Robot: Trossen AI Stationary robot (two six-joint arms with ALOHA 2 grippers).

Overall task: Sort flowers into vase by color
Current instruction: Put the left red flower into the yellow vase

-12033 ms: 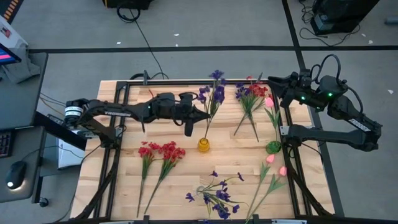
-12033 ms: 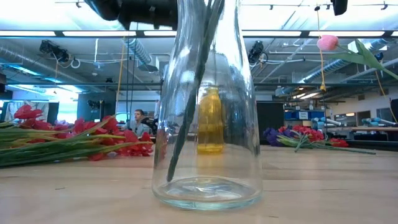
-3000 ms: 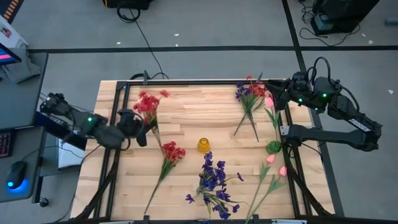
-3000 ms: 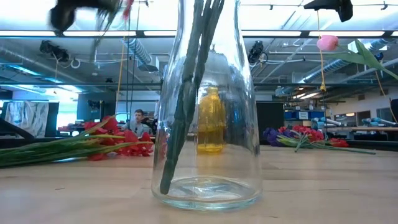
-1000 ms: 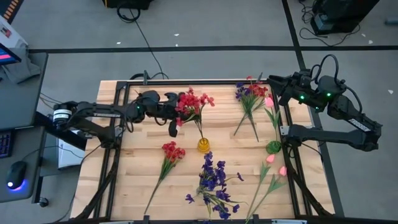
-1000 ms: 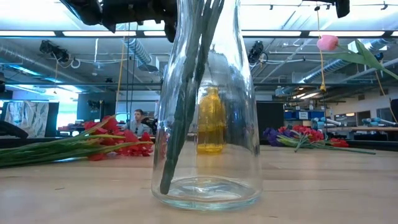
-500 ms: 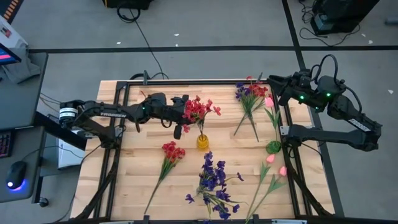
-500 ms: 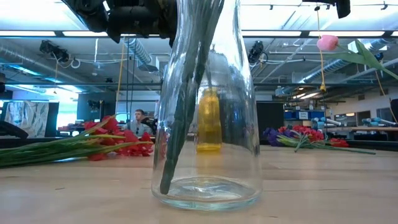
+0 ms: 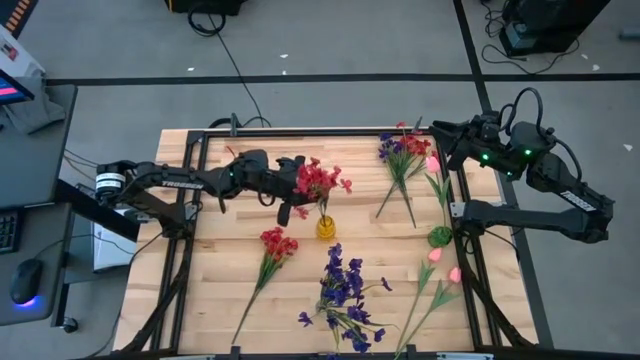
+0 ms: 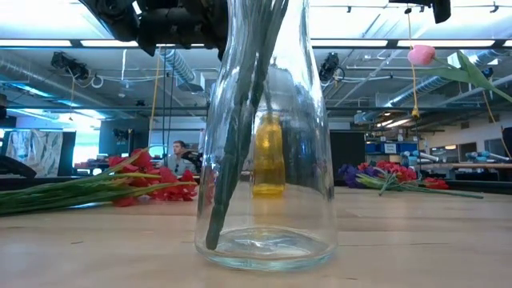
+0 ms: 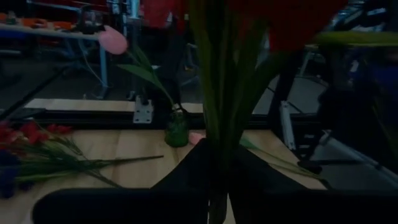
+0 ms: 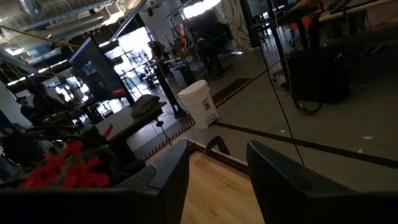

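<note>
Red sprig (image 9: 318, 180) stands in the yellow vase (image 9: 327, 231) mid-surface; my left gripper (image 9: 291, 187), nearly closed, grips its stem. I should release gently, then lift straight away.

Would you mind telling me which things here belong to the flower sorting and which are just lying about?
Part of the job:
- red sprig in the yellow vase, at the left gripper
- red sprig on the table
- purple flowers in the clear vase
- mixed red and purple bunch
- pink tulips
- green vase

Just lying about:
- computer mouse
- floor cables
</note>
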